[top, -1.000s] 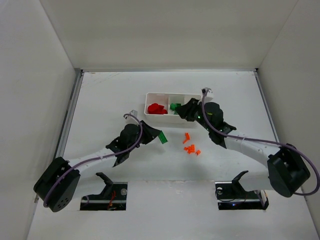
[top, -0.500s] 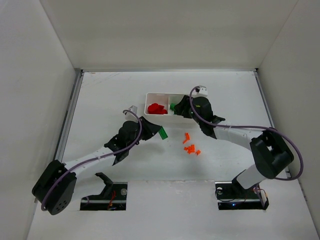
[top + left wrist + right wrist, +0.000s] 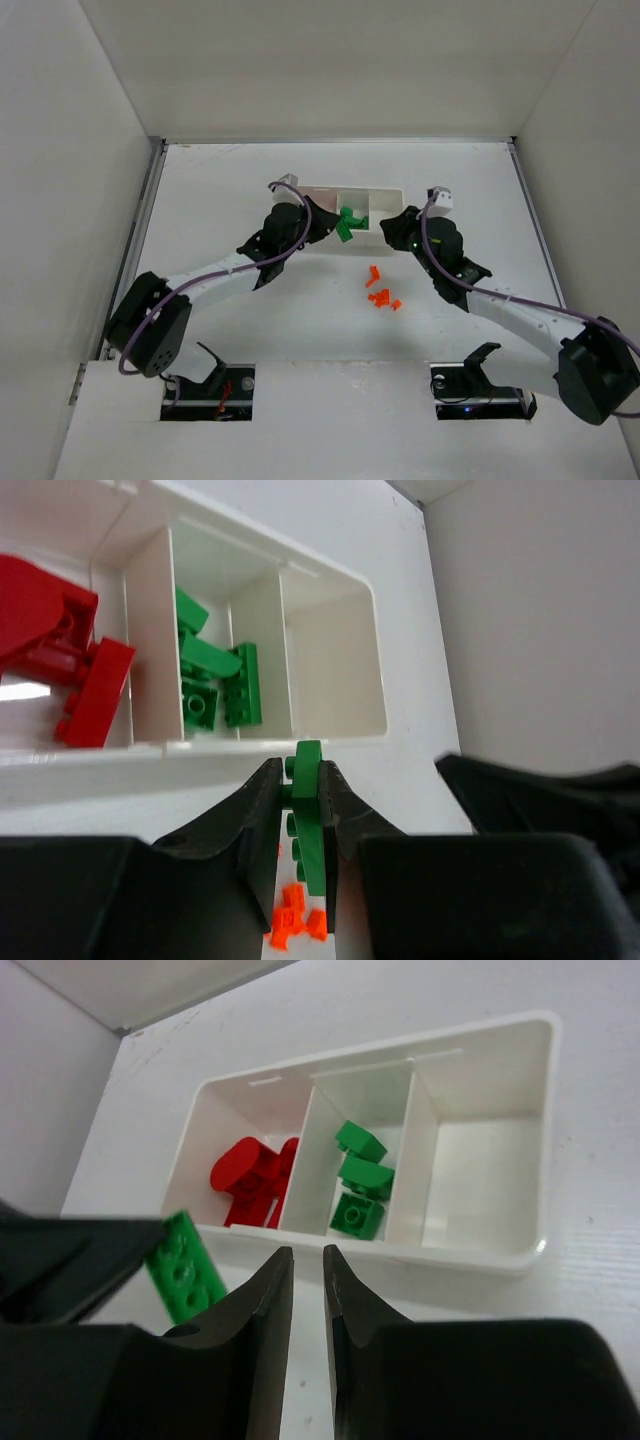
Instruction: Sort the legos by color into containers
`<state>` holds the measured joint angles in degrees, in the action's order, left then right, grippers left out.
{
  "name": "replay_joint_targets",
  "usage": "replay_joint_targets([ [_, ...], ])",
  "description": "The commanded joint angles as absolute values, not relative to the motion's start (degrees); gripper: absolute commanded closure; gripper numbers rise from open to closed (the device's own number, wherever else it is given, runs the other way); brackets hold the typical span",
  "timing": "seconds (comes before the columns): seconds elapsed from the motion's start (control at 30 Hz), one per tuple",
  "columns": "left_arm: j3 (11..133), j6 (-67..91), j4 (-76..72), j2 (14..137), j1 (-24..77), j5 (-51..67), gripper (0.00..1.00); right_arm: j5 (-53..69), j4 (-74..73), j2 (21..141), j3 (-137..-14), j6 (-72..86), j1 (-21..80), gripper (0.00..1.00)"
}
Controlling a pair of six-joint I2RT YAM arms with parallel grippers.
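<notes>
Legos (image 3: 380, 290) sit partly sorted on a white table (image 3: 230, 180), where two robot arms meet at a three-compartment tray (image 3: 480, 1250). From the left, the left arm reaches in across the table. The left hand (image 3: 300, 772) is clamped on a green brick (image 3: 308, 815), gripped on edge between both fingers with its studs facing sideways. The brick hangs at the tray's near wall, roughly level with the divider between the left and middle compartments. Whether it has crossed the rim cannot be told.

In the tray's left compartment lie the red bricks (image 3: 250, 1175), heaped together against the divider. The middle compartment holds three or four green bricks (image 3: 360, 1185), lying loosely at different angles. The right compartment shows bare white plastic.

In front of the tray, on the open table between the two arms, a small cluster of orange pieces (image 3: 382, 295) lies scattered, with one piece a little apart on the tray side.

On the right, the right arm stretches towards the tray's right end. The right hand (image 3: 307, 1252) hovers just short of the near wall with its fingers drawn together to a slim gap, gripping nothing. From its wrist camera, the left hand's green brick shows low on the left, before the tray.
</notes>
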<state>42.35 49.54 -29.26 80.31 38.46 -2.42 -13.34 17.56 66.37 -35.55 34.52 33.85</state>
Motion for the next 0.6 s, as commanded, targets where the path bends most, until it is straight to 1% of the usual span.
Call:
replay_joint_targets([
  [0.0,48.9,45.8,-32.6,85.1,37.6,-5.8,0.92,-16.2,15.4,61.7,-33.5,34.1,33.0,0.76],
  [0.13,54.8,43.3,-32.4,92.3,37.2,-7.2,0.92,-17.0,15.0,57.9,-30.7,34.1,33.0,0.73],
  [0.3,63.0,39.5,-30.2,100.0,36.8,-7.4,0.9,-17.2,15.7,57.4,-28.8,34.0,33.2,0.7],
  [0.37,65.6,38.0,-28.7,102.2,37.1,-7.6,0.89,-17.6,15.7,57.5,-28.7,33.9,33.2,0.66],
  [0.4,66.4,37.4,-28.2,102.9,37.2,-7.6,0.88,-17.9,15.7,57.5,-28.7,33.7,33.2,0.63],
  [0.47,67.5,36.2,-27.4,103.8,37.5,-7.8,0.8,-18.5,15.5,57.6,-28.9,33.1,33.2,0.57],
  [0.57,67.5,35.5,-27.3,103.6,37.6,-8.5,0.67,-19.8,14.8,58.3,-29.5,32.0,33.9,0.54],
])
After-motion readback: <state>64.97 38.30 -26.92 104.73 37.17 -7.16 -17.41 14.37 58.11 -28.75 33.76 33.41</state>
